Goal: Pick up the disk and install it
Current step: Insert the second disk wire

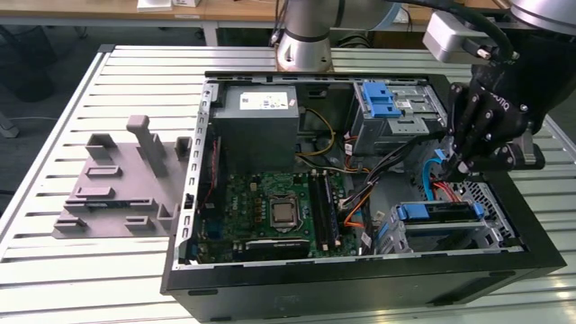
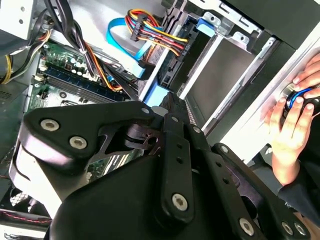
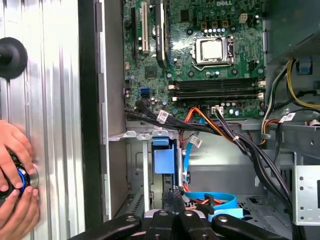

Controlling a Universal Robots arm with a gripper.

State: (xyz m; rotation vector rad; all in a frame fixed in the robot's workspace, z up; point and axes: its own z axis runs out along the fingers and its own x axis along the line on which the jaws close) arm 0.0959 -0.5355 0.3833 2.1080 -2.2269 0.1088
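The disk [image 1: 438,212] lies in the lower drive bay of the open computer case [image 1: 360,287], toward the exterior view's right, with its blue carrier showing at both ends. My gripper [image 1: 460,169] hangs just behind and above it, over the bay's rear. In both wrist views the black fingers [image 3: 175,200] lie close together and point at the carrier's blue tab [image 3: 164,160]. That tab [image 2: 156,95] sits below the fingertips [image 2: 170,107]. Nothing shows between the fingers.
A second blue carrier [image 1: 387,101] sits in the upper bay, next to the grey power supply [image 1: 261,125]. Blue and orange cables [image 1: 436,172] cross beside the gripper. A grey fixture [image 1: 121,182] lies on the slatted table. A person's hands [image 3: 15,175] rest outside the case.
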